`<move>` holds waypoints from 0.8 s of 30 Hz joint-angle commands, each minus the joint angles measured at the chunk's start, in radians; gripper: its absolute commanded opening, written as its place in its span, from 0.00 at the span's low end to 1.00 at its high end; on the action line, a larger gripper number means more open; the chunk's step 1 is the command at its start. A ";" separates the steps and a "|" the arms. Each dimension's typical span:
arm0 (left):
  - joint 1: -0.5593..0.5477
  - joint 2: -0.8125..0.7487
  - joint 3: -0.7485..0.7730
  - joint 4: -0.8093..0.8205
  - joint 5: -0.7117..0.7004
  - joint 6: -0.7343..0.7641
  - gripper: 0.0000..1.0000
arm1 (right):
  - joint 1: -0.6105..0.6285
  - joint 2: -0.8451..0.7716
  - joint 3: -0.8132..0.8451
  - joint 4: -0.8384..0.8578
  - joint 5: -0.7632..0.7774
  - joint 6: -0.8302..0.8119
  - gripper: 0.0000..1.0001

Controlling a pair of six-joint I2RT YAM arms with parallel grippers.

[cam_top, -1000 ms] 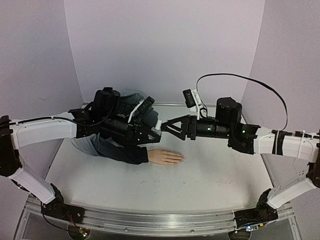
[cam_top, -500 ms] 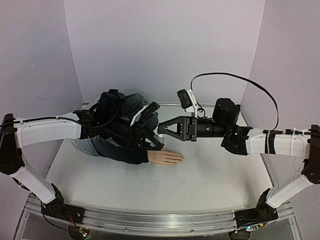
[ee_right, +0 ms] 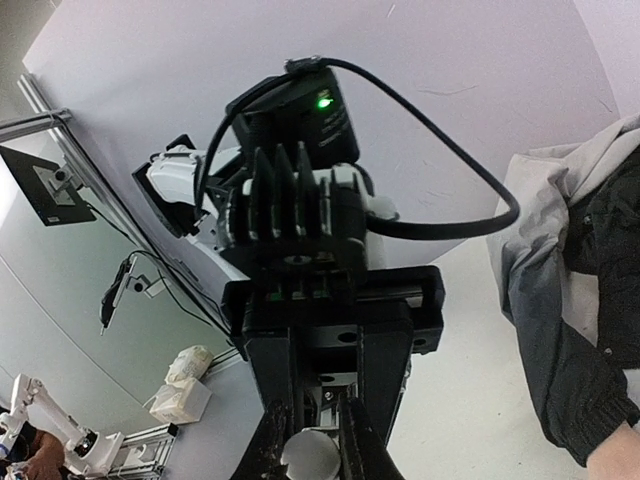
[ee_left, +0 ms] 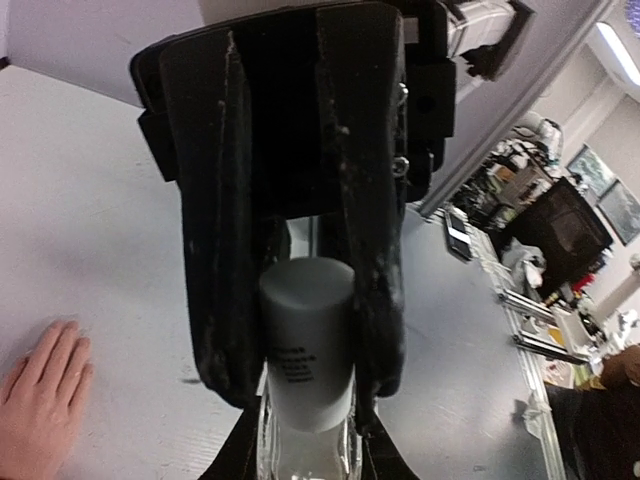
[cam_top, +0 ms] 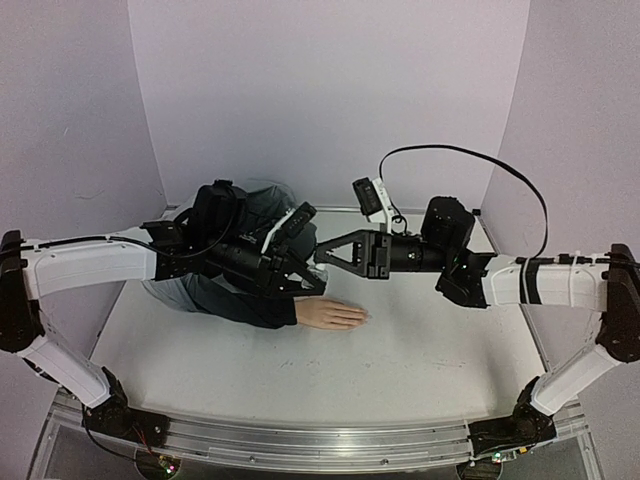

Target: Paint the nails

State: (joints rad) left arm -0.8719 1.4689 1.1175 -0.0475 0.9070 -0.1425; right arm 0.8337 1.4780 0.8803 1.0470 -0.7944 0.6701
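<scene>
**Cap gripped, nails not yet touched**

The left pincer [cam_top: 312, 280] is clamped on the glass body of a small bottle [ee_left: 305, 452], held above the far half of the worktop [cam_top: 430, 350]. The right pincer [cam_top: 322, 257] is nipped tight on its pale cap [ee_left: 308, 345]. The mannequin hand [cam_top: 333, 314] lies flat near the worktop's middle, with its nails [cam_top: 360, 318] pointing toward the right edge. This looks like the uncapping step. The next move probably calls for twisting the cap free and drawing it straight out while the bottle stays steady.

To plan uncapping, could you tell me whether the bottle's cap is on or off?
On: the white cap sits atop the glass bottle held in the left gripper.
</scene>
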 commanded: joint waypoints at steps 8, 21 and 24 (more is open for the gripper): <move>-0.007 -0.190 -0.109 0.009 -1.154 0.097 0.00 | 0.118 0.089 0.201 -0.442 0.706 0.005 0.00; -0.018 -0.219 -0.145 0.009 -0.983 0.141 0.00 | 0.306 0.276 0.473 -0.510 0.960 -0.011 0.00; -0.018 -0.233 -0.157 0.009 -0.945 0.165 0.00 | 0.254 0.190 0.410 -0.509 0.891 -0.073 0.25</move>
State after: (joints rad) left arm -0.8967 1.2903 0.9463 -0.1562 -0.0589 -0.0010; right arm 1.0939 1.7947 1.3434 0.5602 0.2058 0.6895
